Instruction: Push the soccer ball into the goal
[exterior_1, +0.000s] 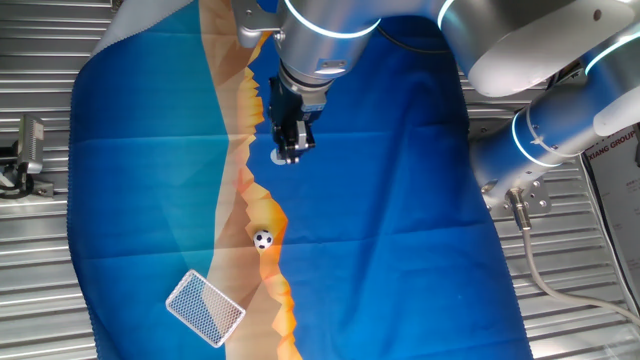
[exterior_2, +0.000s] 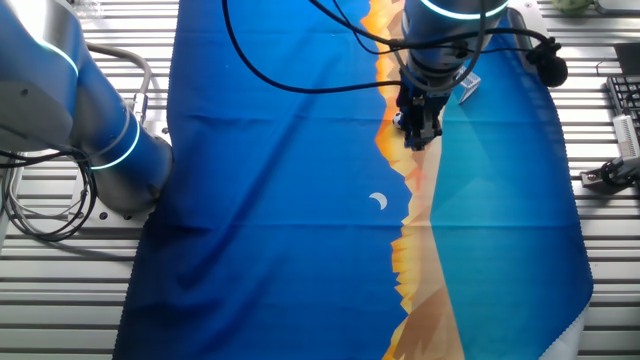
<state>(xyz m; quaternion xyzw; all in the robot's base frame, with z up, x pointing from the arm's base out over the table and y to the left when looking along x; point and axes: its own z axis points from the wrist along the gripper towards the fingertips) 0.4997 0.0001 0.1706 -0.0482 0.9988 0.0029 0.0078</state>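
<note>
1. Gripper (exterior_1: 291, 152): sits upper centre of one fixed view, pointing down over the cloth (exterior_1: 400, 220). Fingers look close together with nothing held.
2. Soccer ball (exterior_1: 263, 240): rests lower centre on the orange band, well apart from the gripper.
3. Goal (exterior_1: 204, 308): lies at lower left, near the ball; part of it shows behind the arm in the other fixed view (exterior_2: 468, 86).
4. Step in hand, as judged: approach, no contact yet.
5. Next move calls for lowering behind the ball, then pushing toward lower left.
</note>
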